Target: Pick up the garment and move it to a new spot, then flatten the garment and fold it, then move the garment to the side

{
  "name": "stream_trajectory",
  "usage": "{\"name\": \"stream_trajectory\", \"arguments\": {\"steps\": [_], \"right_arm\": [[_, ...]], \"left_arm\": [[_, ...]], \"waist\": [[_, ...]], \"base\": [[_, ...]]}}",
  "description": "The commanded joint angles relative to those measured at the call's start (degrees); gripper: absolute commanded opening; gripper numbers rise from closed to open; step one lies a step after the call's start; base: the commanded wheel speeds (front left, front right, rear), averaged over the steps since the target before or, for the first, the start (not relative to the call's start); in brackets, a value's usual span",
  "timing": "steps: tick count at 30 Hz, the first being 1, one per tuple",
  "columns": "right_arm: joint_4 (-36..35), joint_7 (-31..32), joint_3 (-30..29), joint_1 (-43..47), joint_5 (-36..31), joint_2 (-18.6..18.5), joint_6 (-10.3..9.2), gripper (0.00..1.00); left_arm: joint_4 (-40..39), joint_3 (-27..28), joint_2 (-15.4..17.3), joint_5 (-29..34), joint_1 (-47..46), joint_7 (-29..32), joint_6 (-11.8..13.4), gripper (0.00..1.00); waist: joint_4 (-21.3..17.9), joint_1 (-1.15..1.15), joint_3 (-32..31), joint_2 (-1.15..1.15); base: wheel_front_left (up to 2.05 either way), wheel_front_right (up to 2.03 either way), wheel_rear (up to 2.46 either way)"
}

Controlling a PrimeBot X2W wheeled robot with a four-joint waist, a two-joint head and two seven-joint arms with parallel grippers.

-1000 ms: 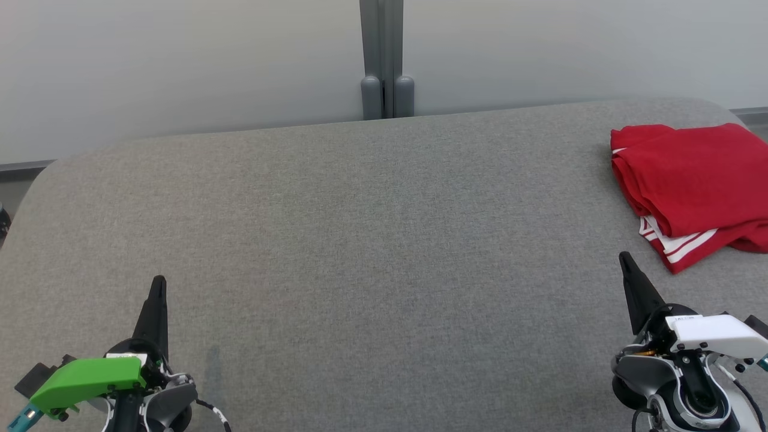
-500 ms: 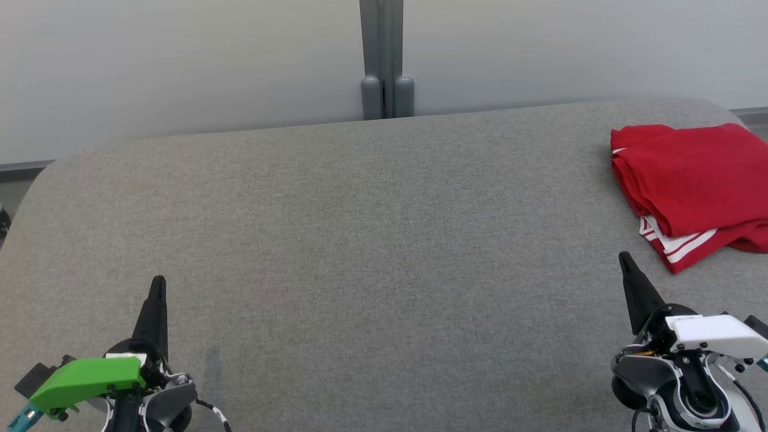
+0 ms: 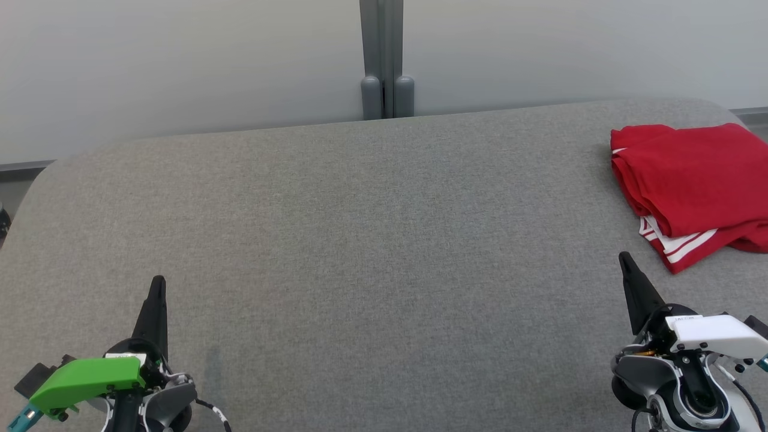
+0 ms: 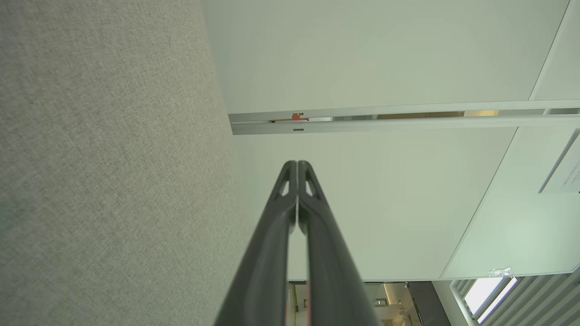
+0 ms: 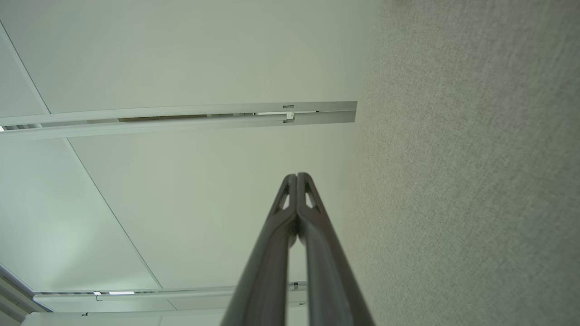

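Nothing moved; folded red garment (image 3: 690, 180) lies near closed right gripper (image 3: 624, 258).

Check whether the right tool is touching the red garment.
Apart. The head view shows a strip of bare grey surface between the right tool and the red garment.

The garment (image 3: 690, 180) is solid red, with white stripes on the layer exposed at its near edge; the table (image 3: 360, 240) is a uniform mid-grey woven fabric with a fine fleck. The left end effector (image 3: 158, 282) is black with a bright green cover (image 3: 84, 378), and the right end effector (image 3: 624, 257) is black with a white cover. The wall (image 3: 180, 60) is pale grey-white, and the post (image 3: 387, 60) is a darker grey.
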Motion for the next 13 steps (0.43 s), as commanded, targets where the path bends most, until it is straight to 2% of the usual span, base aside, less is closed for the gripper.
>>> {"name": "stream_trajectory", "arguments": {"steps": [1,13], "right_arm": [[0.1,0.3,-0.1,-0.3,0.0,-0.1,0.04,0.0],[0.1,0.3,-0.2,-0.3,-0.1,0.0,0.04,0.0]], "left_arm": [[0.1,0.2,-0.1,0.4,-0.9,0.3,-0.3,0.0],[0.1,0.4,-0.2,0.5,-0.9,0.3,-0.3,0.0]], "waist": [[0.0,0.0,0.0,0.0],[0.0,0.0,0.0,0.0]], "base": [[0.0,0.0,0.0],[0.0,0.0,0.0]]}}
